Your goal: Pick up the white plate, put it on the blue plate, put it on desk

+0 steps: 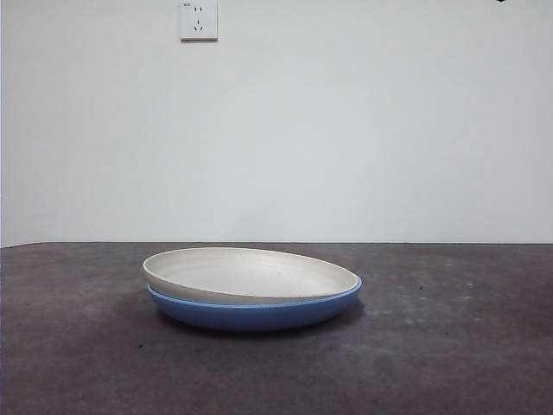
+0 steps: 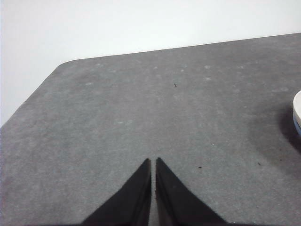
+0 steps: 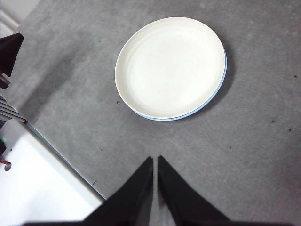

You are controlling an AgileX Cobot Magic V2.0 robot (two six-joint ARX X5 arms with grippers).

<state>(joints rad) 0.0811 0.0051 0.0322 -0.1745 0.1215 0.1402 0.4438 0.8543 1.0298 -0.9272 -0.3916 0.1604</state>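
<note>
The white plate [image 1: 246, 271] lies stacked inside the blue plate [image 1: 259, 314] at the middle of the desk [image 1: 449, 346], slightly tilted. From the right wrist view the white plate [image 3: 171, 66] covers the blue plate [image 3: 214, 96], which shows only as a thin blue edge. My right gripper [image 3: 154, 161] hangs shut above the desk [image 3: 244, 155], apart from the plates, holding nothing. My left gripper [image 2: 153, 163] is shut over bare desk [image 2: 141, 103]; a sliver of the white plate [image 2: 297, 106] shows at that picture's edge.
A wall socket [image 1: 198, 19] is on the white wall behind. The desk's edge and a white surface [image 3: 42, 188] beside it appear in the right wrist view, with a black part [image 3: 9, 49] near there. A black arm tip [image 1: 502, 1] shows at the top.
</note>
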